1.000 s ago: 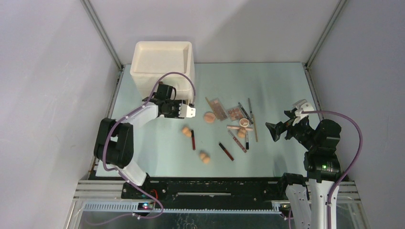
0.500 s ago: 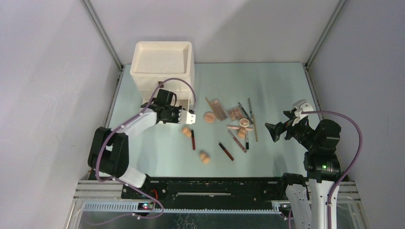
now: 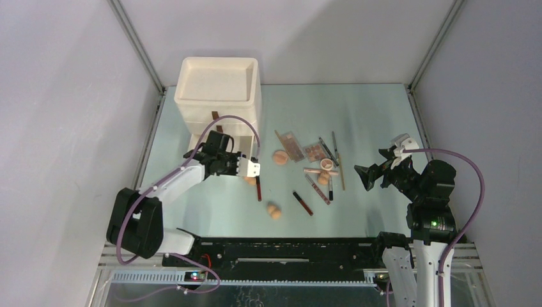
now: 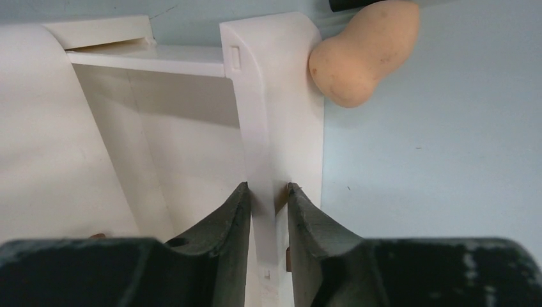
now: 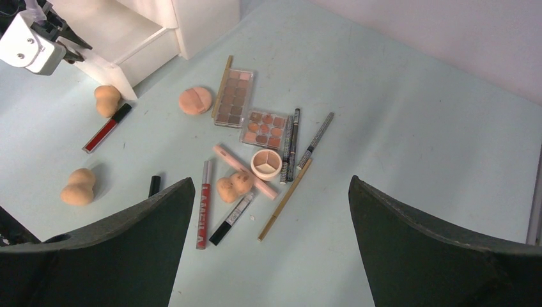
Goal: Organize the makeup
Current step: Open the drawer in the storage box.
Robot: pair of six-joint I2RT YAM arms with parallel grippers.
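Pale lettering runs down the red lip gloss tube (image 5: 204,204), but it is too small for me to read. My left arm stretches from the near left corner toward the cream drawer box (image 3: 217,96) at the far left corner of the table (image 3: 377,115). The left end effector (image 4: 267,192) is clenched on the drawer front (image 4: 275,96), one finger on each side of the thin panel. A peach sponge (image 4: 364,54) touches that panel's outer face. My right arm is folded up near the right edge, its end effector (image 5: 270,185) spread wide and grasping nothing. It looks down on the makeup (image 5: 264,128): palettes, a round compact (image 5: 266,163), pencils and tubes bunched at mid-table. Another sponge (image 5: 80,187) lies loose toward the near edge.
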